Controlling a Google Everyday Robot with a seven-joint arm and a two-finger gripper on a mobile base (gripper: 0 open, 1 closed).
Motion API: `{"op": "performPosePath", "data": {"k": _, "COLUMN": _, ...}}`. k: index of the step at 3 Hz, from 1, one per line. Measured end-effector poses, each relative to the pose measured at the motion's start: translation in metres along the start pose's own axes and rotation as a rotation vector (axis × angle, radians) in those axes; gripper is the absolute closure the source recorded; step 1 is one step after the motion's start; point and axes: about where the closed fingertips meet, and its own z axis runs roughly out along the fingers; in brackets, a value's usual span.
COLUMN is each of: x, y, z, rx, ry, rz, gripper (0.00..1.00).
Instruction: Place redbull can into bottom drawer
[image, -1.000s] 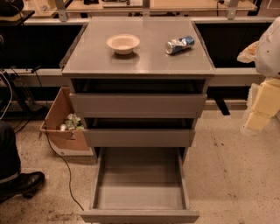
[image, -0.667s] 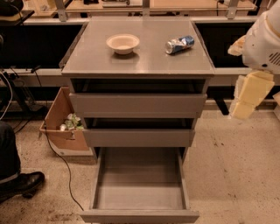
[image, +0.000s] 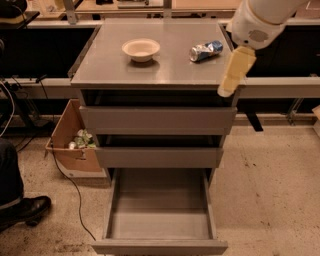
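Observation:
The redbull can lies on its side on the grey cabinet top, at the back right. The bottom drawer is pulled fully open, with a bare grey inside. My gripper hangs from the white arm at the upper right, over the cabinet top's front right corner. It is in front of and slightly right of the can, not touching it. It holds nothing.
A cream bowl stands on the cabinet top left of the can. The two upper drawers are slightly open. A cardboard box with trash sits on the floor at the left, with a cable and a person's shoe nearby.
My arm and gripper have moved left from beside the cabinet to over its front right corner, closer to the can. The can, bowl and drawers have not moved.

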Motion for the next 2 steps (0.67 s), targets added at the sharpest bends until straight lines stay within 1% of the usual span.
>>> {"op": "performPosePath", "data": {"k": 1, "x": -0.027, "y": -0.057, "z": 0.033, "rx": 0.051, "ry": -0.010, "rz": 0.044, "gripper": 0.00}}
{"op": "performPosePath", "data": {"k": 2, "x": -0.044, "y": -0.113, "z": 0.073, "rx": 0.121, "ry": 0.013, "rz": 0.117, "gripper": 0.00}}
